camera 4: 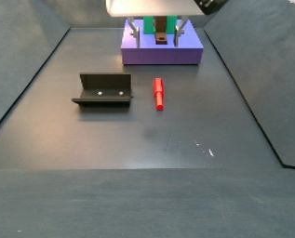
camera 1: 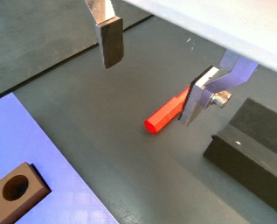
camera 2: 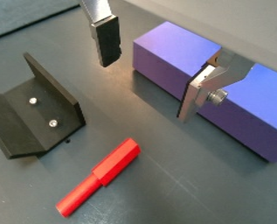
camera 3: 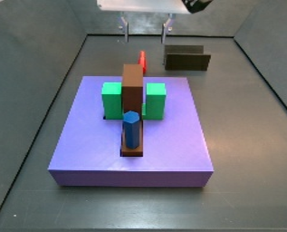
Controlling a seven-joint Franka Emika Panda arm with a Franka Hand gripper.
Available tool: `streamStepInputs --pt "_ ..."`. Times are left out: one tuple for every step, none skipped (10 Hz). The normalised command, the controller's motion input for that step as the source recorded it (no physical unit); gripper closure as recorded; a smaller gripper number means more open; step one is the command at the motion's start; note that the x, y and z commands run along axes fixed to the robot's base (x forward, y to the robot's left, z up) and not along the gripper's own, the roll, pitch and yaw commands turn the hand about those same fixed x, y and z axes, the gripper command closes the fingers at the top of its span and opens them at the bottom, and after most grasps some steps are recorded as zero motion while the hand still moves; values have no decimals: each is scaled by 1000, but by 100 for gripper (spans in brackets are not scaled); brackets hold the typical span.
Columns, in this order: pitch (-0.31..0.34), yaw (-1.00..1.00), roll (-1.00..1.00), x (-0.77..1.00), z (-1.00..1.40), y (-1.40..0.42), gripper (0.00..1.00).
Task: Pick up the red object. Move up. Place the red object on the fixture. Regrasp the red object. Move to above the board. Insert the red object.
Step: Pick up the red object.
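dark grey floor (camera 4: 175,130) | red object (camera 4: 158,93) lying flat | end effector (camera 2: 152,68) above, spread, empty

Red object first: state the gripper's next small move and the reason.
Probably lower the gripper, bringing it over the stick as it goes. Its fingers stand open and empty above the floor, and the red object lies flat on the floor beside the fixture, untouched. In a wrist view the red object sits off from the fingers rather than between them.

Two green blocks (camera 3: 110,100) flank brown bar (camera 3: 132,91); blue peg (camera 3: 131,130) upright before it.
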Motion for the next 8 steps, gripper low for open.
streamStepInputs --pt "0 0 167 -129 -186 0 0" --pt "1 0 159 -60 -206 0 0" --pt "13 0 160 0 -374 0 0" --pt "10 0 164 0 -606 86 0" --pt "0 0 130 0 -689 123 0" --pt "0 0 120 0 -683 123 0" --pt "0 0 91 0 -614 120 0" --pt "0 0 67 0 -526 129 0"
